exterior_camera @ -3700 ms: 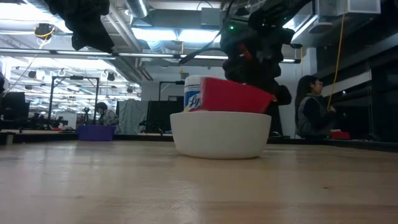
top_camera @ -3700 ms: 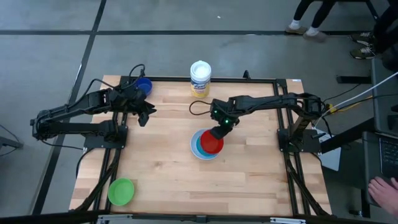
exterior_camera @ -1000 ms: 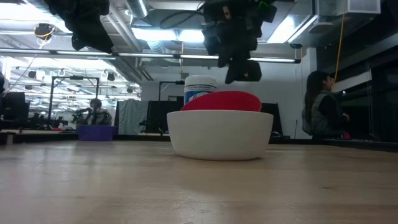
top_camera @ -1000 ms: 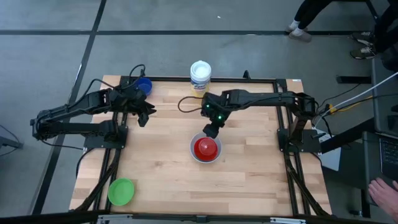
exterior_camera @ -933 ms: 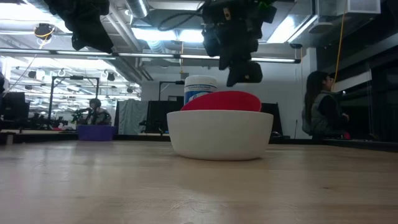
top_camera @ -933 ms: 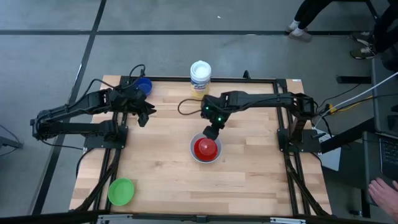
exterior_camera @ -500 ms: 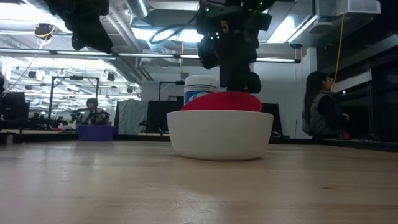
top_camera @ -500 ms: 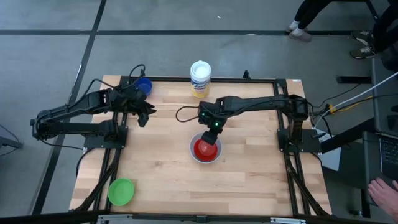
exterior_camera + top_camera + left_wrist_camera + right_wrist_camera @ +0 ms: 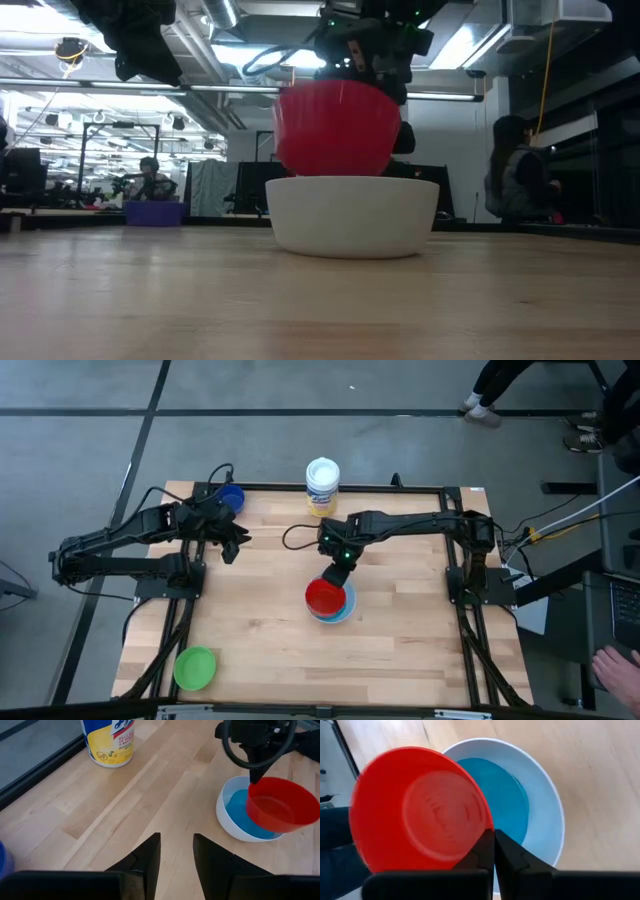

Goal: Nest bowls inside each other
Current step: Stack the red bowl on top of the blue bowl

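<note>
A white bowl (image 9: 345,610) stands on the table's middle with a light blue bowl (image 9: 506,800) nested in it. Over them a red bowl (image 9: 323,597) is held tilted by my right gripper (image 9: 337,572), which is shut on it. In the low view the red bowl (image 9: 337,130) shows above the white bowl (image 9: 352,213). A dark blue bowl (image 9: 231,497) rests at the far left corner and a green bowl (image 9: 195,667) at the near left. My left gripper (image 9: 176,855) waits open above the far left of the table, touching nothing. My right gripper pinches the red bowl's rim (image 9: 486,831) on its far side between its two fingers. The fingers slant down from the table's far side. The bowl is tilted, its inside turned toward the gripper, and it is raised out of the light blue bowl.
A white canister with a yellow label (image 9: 322,486) stands at the table's far edge, beyond the stack. Bare wood lies between the stack and the green bowl. People show in the room beyond the table.
My right gripper has shut on the red bowl's far rim. The red bowl, which lay nested in the stack, has come up out of it, tipped, and shifted a little toward the table's left, uncovering the light blue bowl.
</note>
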`<state>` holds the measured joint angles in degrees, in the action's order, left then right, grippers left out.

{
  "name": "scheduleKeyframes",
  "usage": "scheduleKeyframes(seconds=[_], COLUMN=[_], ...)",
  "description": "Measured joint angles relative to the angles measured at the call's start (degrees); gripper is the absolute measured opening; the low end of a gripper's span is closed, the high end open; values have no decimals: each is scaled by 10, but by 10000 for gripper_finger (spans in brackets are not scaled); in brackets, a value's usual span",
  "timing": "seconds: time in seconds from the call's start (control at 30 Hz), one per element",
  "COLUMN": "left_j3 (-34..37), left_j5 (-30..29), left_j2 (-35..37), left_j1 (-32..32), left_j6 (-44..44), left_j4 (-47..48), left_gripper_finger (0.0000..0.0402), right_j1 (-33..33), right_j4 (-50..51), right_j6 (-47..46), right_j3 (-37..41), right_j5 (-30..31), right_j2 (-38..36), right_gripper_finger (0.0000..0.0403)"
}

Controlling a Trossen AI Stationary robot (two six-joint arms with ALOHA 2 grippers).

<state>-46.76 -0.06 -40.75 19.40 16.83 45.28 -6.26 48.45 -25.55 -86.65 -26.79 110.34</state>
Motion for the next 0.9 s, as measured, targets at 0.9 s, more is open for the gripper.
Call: scheduleKeyframes(seconds=[0.9], left_j3=[0], left_j5=[-2], left_j2=[0], left_j1=[0], left_j6=[1], left_j4=[0], left_gripper_finger=[112], right_j1=[1], right_j4=[18], right_j6=[34], right_j3=[0], right_j5=[47], right_j2=[0], right_gripper_finger=[146])
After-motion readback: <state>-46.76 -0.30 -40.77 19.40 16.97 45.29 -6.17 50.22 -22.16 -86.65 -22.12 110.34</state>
